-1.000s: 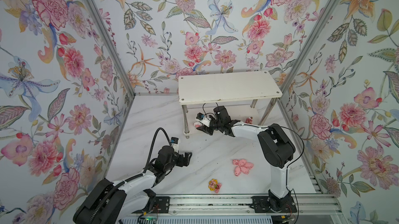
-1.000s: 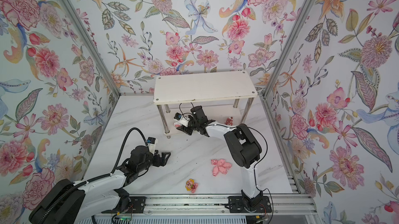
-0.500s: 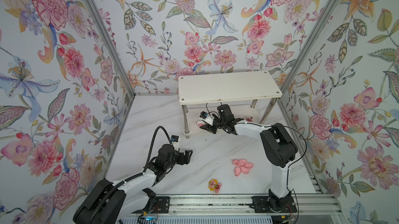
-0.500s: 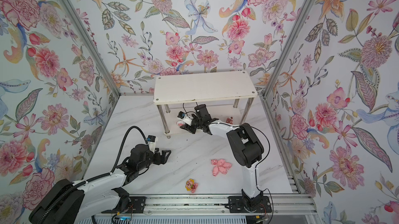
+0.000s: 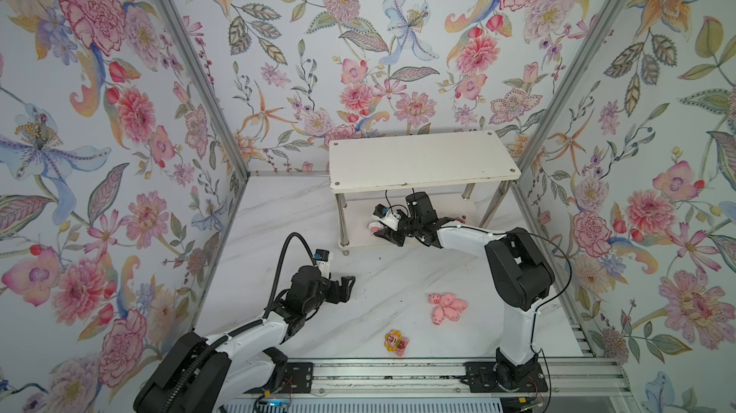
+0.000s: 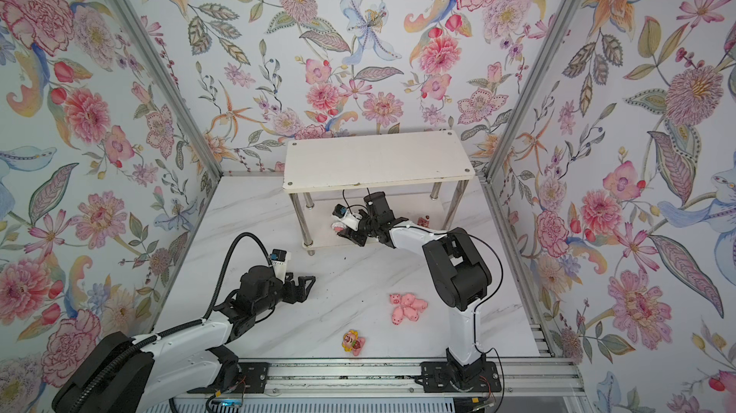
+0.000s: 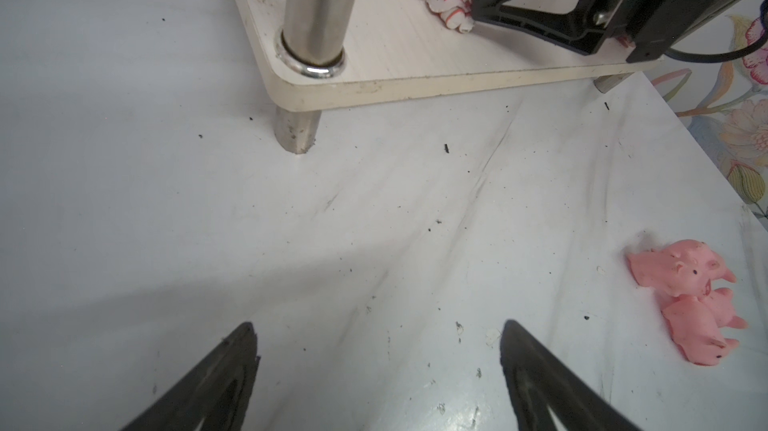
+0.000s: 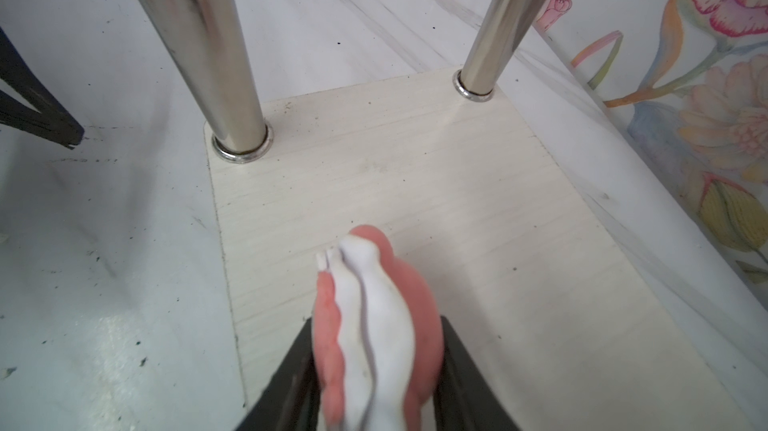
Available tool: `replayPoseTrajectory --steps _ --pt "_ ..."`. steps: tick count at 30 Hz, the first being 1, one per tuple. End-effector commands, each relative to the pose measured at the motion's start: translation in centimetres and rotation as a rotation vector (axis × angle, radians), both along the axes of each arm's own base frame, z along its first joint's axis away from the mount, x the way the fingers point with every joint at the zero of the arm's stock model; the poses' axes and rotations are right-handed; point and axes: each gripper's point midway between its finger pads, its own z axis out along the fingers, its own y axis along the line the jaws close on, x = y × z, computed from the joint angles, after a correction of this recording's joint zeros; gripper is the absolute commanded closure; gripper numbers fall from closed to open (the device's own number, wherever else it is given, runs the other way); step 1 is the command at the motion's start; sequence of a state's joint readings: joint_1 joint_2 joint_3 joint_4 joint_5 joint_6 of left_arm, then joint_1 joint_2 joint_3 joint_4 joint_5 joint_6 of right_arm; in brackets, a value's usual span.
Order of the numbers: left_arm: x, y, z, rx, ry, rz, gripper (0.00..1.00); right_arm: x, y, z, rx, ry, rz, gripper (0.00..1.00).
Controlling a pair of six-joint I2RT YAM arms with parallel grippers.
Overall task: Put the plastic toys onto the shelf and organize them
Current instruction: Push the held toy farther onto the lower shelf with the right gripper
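R gripper (image 8: 376, 350): jaws narrow, clamped on the white-pink toy (image 8: 374, 316) from both sides. It's low over the left part of the shelf's lower board (image 8: 415, 167).
Held toy: sticks out ahead of the jaws, lengthwise. In the left wrist view its feet (image 7: 451, 19) sit at or just off the board. Contact: can't tell.
Why that hold: prob. a side pinch w/ the toy out front, so it gets set down before the fingers meet the board.
Why low entry: the top board (image 5: 422, 160) covers the lower tier, so no drop-in from above. The arm comes in flat from the near side, btw the chrome legs (image 8: 199, 54).
Shelf (image 6: 378, 162): far centre of the table (image 5: 398, 283), against the far wall. Top tier is bare.
L gripper (image 5: 346, 285): jaws wide, nothing btw them, low over the table near-left, well apart from the shelf. Prob. parked clear of the R arm's path.
Toys not shelved: heap of pale pink pigs (image 5: 448, 307) near-right, touching each other, exact count unclear. Sunflower toy (image 5: 394, 341) alone near the front edge.
Other on shelf: small dark-pink toy (image 6: 423, 221) toward the right end of the lower board, mostly hidden behind the arm.
Step (judged): placing; release not yet done.
Writing/brands: none readable on toys, shelf or arms. Wallpaper (image 5: 119, 112) is floral print only.
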State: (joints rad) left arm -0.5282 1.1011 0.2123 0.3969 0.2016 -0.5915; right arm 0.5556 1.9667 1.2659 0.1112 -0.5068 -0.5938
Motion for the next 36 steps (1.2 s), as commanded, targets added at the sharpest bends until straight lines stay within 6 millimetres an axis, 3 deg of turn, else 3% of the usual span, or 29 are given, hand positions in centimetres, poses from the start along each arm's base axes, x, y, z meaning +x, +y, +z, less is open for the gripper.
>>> replayPoseTrajectory --steps 1,9,28,36 --pt "0.3 0.6 0.1 0.009 -0.005 0.028 0.07 -1.0 -0.5 1.4 0.015 0.015 0.002 0.63" --pt "0.4 0.3 0.2 0.010 -0.007 0.015 0.07 -3.1 -0.8 1.7 0.010 0.032 0.066 0.64" --pt "0.6 0.4 -0.3 0.031 0.017 0.022 0.07 -2.4 0.5 -0.8 -0.088 0.049 0.198 0.63" --pt "1.0 0.1 -0.4 0.027 0.023 0.020 0.06 -2.6 0.2 -1.5 -0.104 0.054 0.201 0.55"
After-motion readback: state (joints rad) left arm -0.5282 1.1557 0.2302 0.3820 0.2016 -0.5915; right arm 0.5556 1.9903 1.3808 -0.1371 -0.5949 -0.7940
